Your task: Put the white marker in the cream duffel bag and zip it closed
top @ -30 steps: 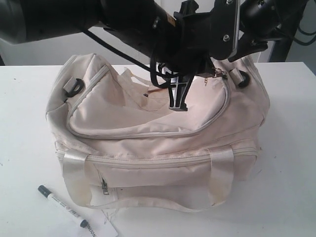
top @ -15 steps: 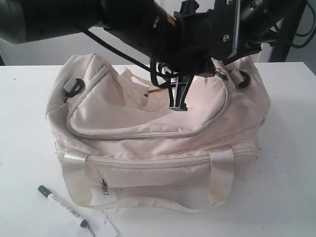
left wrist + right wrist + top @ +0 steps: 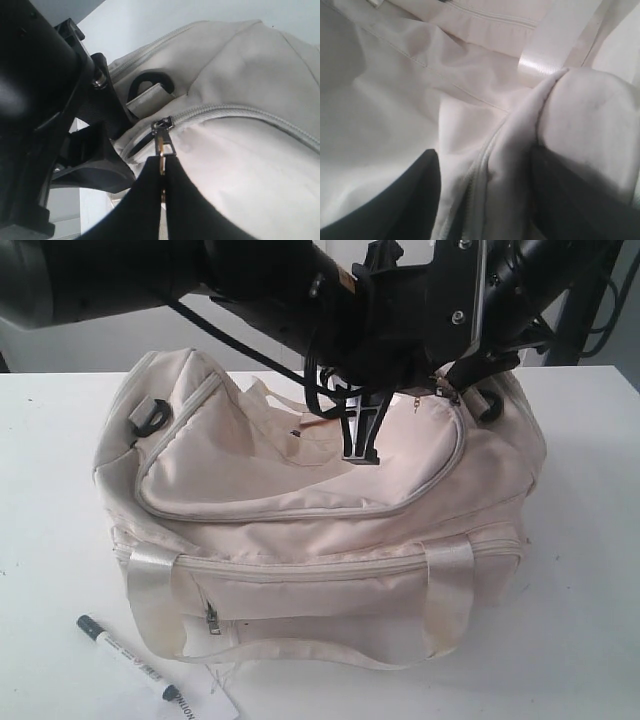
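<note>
Plainly, the white marker (image 3: 128, 657) is outside the cream duffel bag (image 3: 300, 470). It lies slantwise on the tabletop (image 3: 580, 540) just in front of the bag's front left corner, and its nearer dark end touches a printed paper tag (image 3: 205, 702). The bag stands in the middle of the tabletop with both arms crowded over its top.

In the left wrist view the left gripper (image 3: 162, 164) is closed tight on the gold zipper pull (image 3: 161, 159). The pull hangs from the zipper slider (image 3: 161, 125) close to the bag's black end ring (image 3: 150, 82). The teeth are meshed on one side of the slider, and a short dark gap shows on the other side.

In the right wrist view the right gripper (image 3: 485, 167) has its jaws partly open. A raised fold of the bag's cream fabric (image 3: 515, 145) sits between them, near a shiny strap (image 3: 545, 55), and I cannot tell whether the fold is pinched.
</note>
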